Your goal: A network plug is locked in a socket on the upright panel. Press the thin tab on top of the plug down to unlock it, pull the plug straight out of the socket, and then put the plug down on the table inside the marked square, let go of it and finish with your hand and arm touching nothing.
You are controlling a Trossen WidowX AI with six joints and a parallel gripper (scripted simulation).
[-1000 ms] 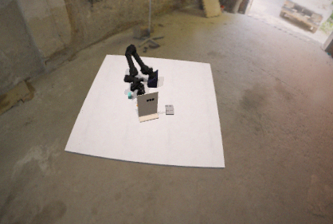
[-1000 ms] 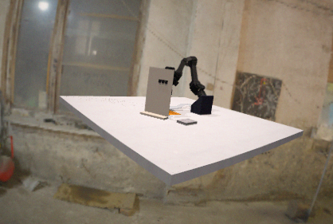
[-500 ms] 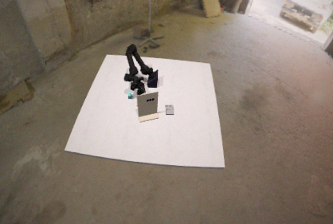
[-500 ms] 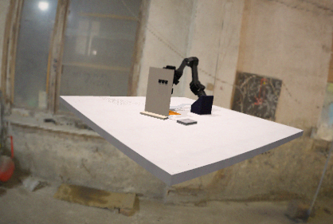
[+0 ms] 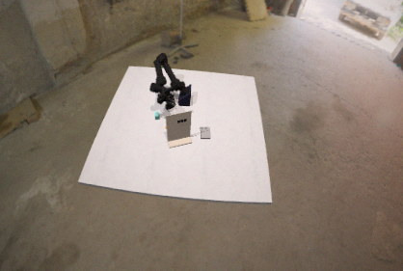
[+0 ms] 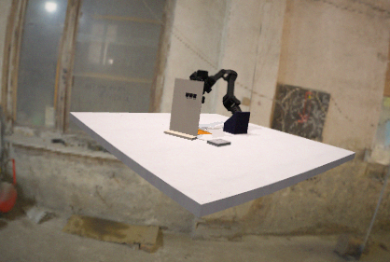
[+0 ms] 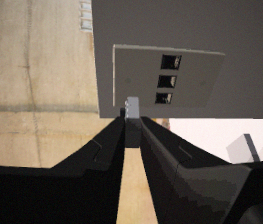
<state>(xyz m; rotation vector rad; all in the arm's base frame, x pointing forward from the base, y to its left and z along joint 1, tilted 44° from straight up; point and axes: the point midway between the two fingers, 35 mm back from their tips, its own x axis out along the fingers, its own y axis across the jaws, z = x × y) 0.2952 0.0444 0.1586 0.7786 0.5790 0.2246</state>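
In the wrist view my gripper (image 7: 131,124) is shut on the small grey network plug (image 7: 132,104), which shows just past the fingertips. The plug is beside and below the row of three dark sockets (image 7: 166,80) on the grey upright panel (image 7: 182,16), not in any of them. In the top and exterior views the gripper (image 5: 170,105) (image 6: 205,91) is behind the panel (image 5: 179,123) (image 6: 186,109), near its upper part. An orange patch (image 6: 201,131) lies on the table behind the panel's foot; I cannot tell whether it is the marked square.
A dark blue box (image 5: 185,96) (image 6: 236,122) stands by the arm's base. A small grey plate (image 5: 205,132) (image 6: 218,142) lies to the panel's right. A small teal block (image 5: 157,116) sits left of the panel. The white table (image 5: 145,171) (image 6: 224,174) ends in open edges.
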